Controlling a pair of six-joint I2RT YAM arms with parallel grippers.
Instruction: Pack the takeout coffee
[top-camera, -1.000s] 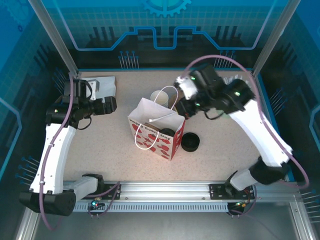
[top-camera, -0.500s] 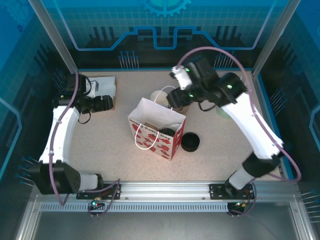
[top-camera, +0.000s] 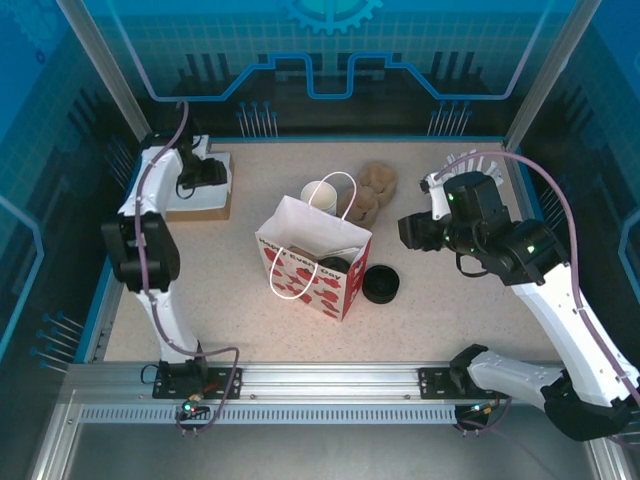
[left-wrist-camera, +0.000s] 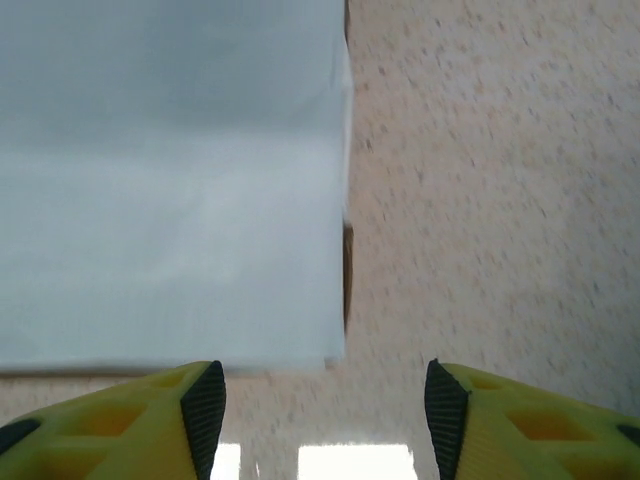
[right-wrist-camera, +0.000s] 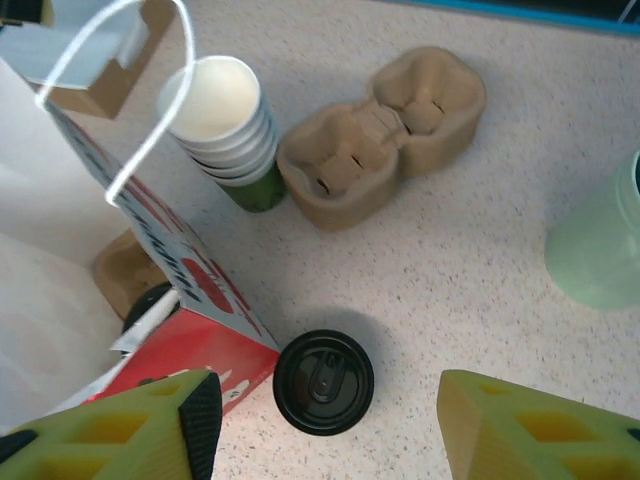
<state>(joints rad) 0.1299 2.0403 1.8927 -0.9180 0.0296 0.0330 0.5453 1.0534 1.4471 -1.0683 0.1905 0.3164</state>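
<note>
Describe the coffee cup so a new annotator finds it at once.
Find the white paper bag with red hearts in the middle of the table. Just behind it in the top view stands the coffee cup, beside the brown pulp carrier. It is open-topped, white inside with a dark green wall, unlike the paler mint cup far to its right.

The cup (right-wrist-camera: 220, 115) — green wall, white inside, ringed white rims at its top — stands upright and lidless on the table (top-camera: 470, 300), behind the bag (top-camera: 315, 235), just beside the carrier (top-camera: 370, 192).
</note>
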